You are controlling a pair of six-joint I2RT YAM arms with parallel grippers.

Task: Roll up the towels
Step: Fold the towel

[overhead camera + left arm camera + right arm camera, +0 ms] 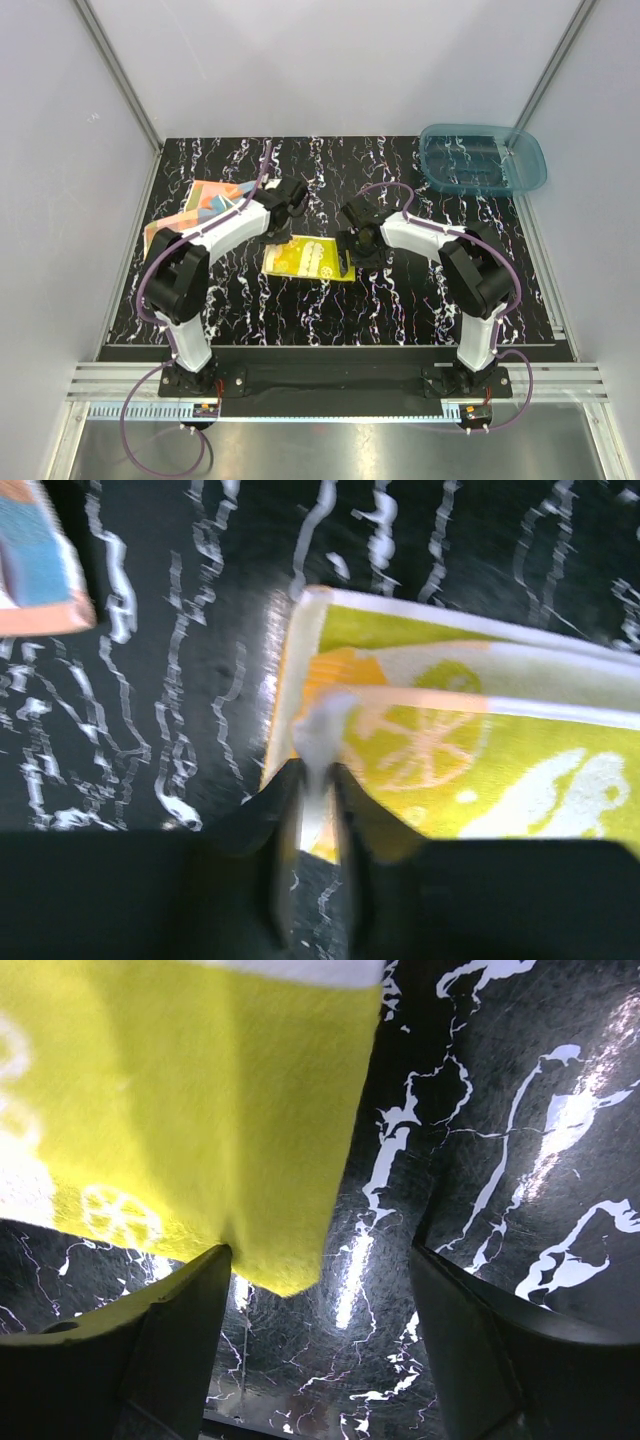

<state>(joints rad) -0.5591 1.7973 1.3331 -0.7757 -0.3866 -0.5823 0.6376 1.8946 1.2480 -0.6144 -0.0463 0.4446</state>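
The yellow towel (308,258) lies folded in the middle of the black marbled table (400,300). In the left wrist view my left gripper (315,772) is shut on a pale lifted corner of the yellow towel (470,740) at its left end. My right gripper (318,1250) stands open over the table at the towel's right end (347,262), and a corner of the yellow towel (200,1110) hangs between its fingers, touching the left one. The orange towel (200,210) with blue patches lies flat at the back left, behind my left arm; only its corner (40,560) shows in the left wrist view.
A translucent teal bin (483,160) stands at the table's back right corner. Pale walls close in the table on three sides. Both arm bases sit along the near edge.
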